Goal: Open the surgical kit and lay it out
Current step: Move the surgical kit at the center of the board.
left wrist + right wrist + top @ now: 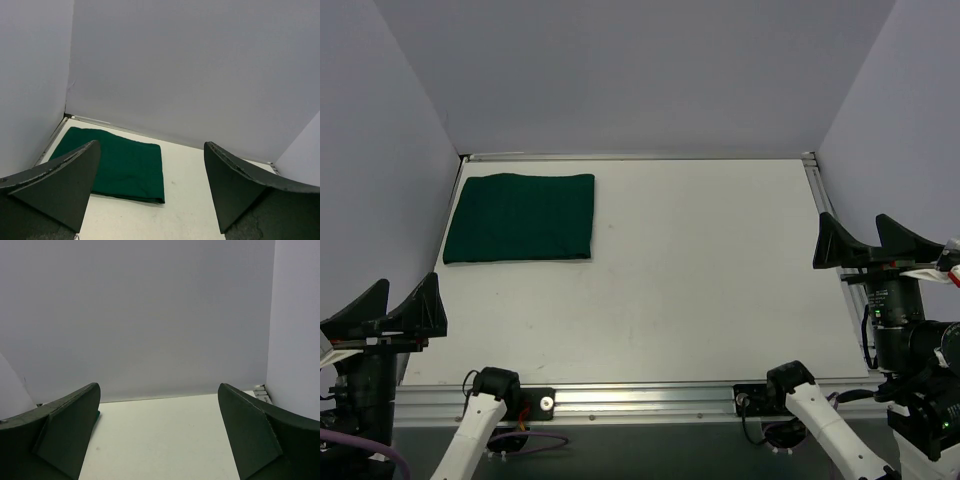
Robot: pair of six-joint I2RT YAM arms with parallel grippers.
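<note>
Left claw (409,281) first: its two dark, wedge-shaped fingers (60,185) are spread wide apart with nothing between them, and it hangs at the near left corner of the white bench (700,290), just outside the bench's left edge. It points towards the far side, and through the gap its wrist camera looks straight at the task's thing.

Over to the right claw (853,218): same picture, fingers (250,430) flung wide and nothing gripped. It sits over the right edge of the bench, roughly halfway between the near and far edges. Between its fingers there is only bare white bench top and the pale grey back wall (640,70).

Now the kit, a dark green cloth wrap (520,217). It lies folded into a flat, neat rectangle in the far left corner of the bench, close to the left edge and just short of the far edge. Its long sides run along the far edge. It is closed up, so what is inside cannot be seen. It is well apart from both claws, with the left one nearer.

Along the near edge runs a silver metal rail (650,398), with both white arm bases bolted to it.
</note>
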